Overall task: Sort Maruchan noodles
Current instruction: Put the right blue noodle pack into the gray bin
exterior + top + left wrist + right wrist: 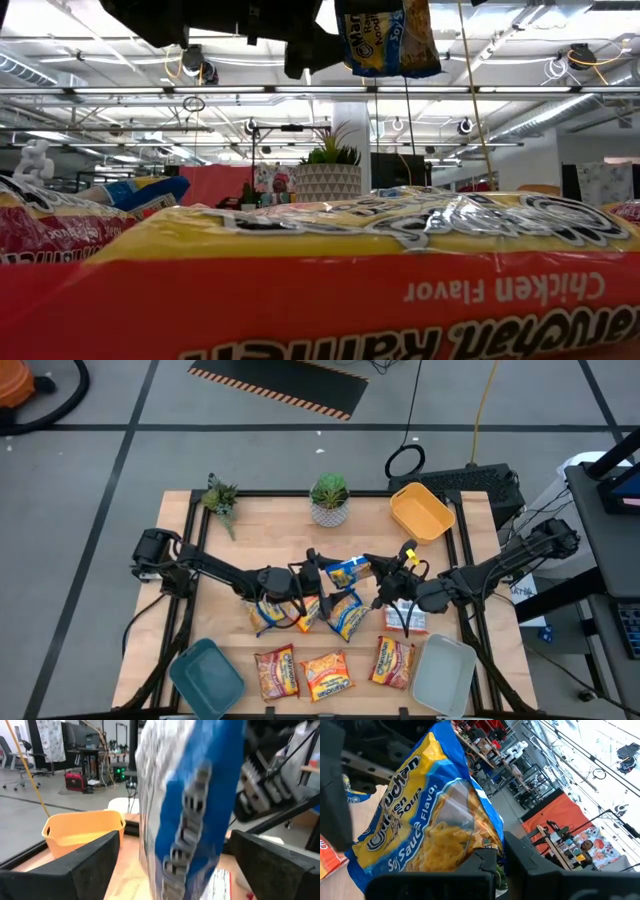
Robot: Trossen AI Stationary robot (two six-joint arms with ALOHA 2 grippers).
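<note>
Wood planks make up the table (250, 530), which stands on a grey floor crossed by dark lines. Two potted plants sit along its far edge, a leafy one (220, 498) near the far-left corner and a round-potted one (329, 499) at mid-edge. An orange bin (421, 512) fills the far-right corner, a teal bin (206, 678) the near-left corner and a pale bin (444, 675) the near-right corner.

Three red-and-yellow packets (329, 673) lie in a row along the near edge between the teal and pale bins. Behind them, near the table's middle, a loose cluster of blue-and-yellow packets (347, 615) lies under the arms, and a white-and-red packet (408, 616) lies toward the right edge. The far half of the table, between the plants and the orange bin, is mostly bare wood.

The right gripper (378, 570) is over the table's middle, its fingers (485, 862) pinched shut on one end of a blue-and-yellow packet (348, 570) that is lifted clear of the surface. The left gripper (312, 568) is at the packet's other side, its fingers (90, 862) spread wide with the packet hanging between them.

The low view's lower half is blocked by a red-and-yellow packet (330, 290) right at the lens; above it the lifted packet (385, 38) hangs at the top, with ceiling lights and shelving beyond. The left wrist view shows the orange bin (82, 831) past the packet (192, 810). The right wrist view reads the packet's soy sauce label (415, 835).
</note>
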